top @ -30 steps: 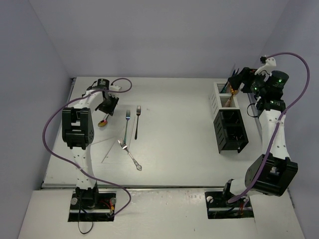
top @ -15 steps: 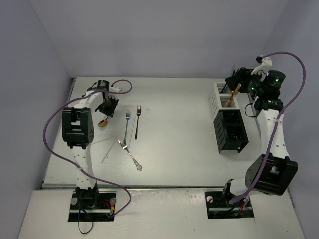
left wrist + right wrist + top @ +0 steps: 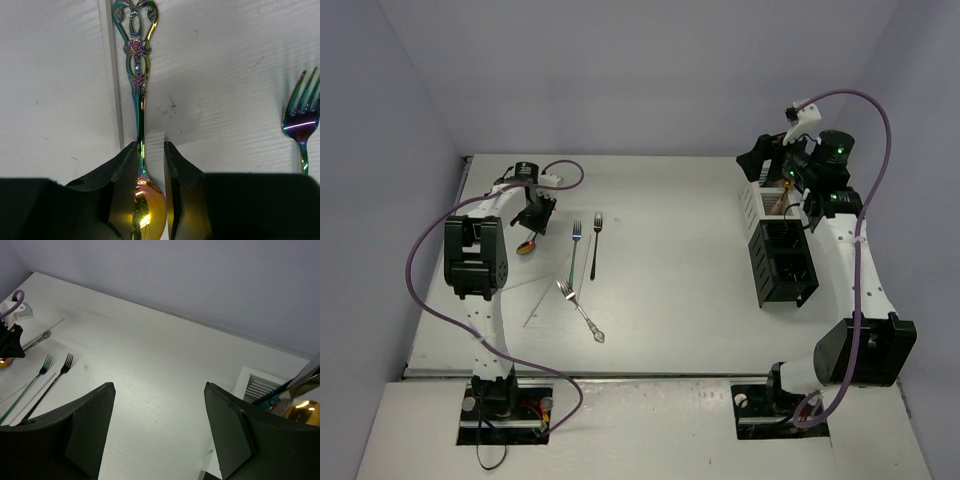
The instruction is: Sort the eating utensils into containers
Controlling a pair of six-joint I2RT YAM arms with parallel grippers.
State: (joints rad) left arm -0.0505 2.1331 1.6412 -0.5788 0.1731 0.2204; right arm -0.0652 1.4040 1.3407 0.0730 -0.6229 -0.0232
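1. Two fingers (image 3: 117, 175) of the left gripper (image 3: 151, 146) astride the neck of the gold spoon (image 3: 140, 120), narrowly parted, one touching the stem, the other just clear.
2. Spoon flat on the table (image 3: 670, 280), near its far-left corner.
3. Right gripper (image 3: 159, 390) wide open, holding nothing, high over the far-right corner by the white box (image 3: 750, 200).
4. Black box (image 3: 761, 270) just nearer along the right edge.
5. Teal fork (image 3: 575, 245), dark fork (image 3: 595, 240) and silver fork (image 3: 578, 308) flat on the table, right of the spoon.

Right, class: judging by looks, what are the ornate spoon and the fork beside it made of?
Ornate rainbow-tinted spoon: probably metal with an iridescent coating; mirror-bright gold bowl, teal-purple handle. Iridescent fork: seemingly the same; glossy tines shifting green to purple.
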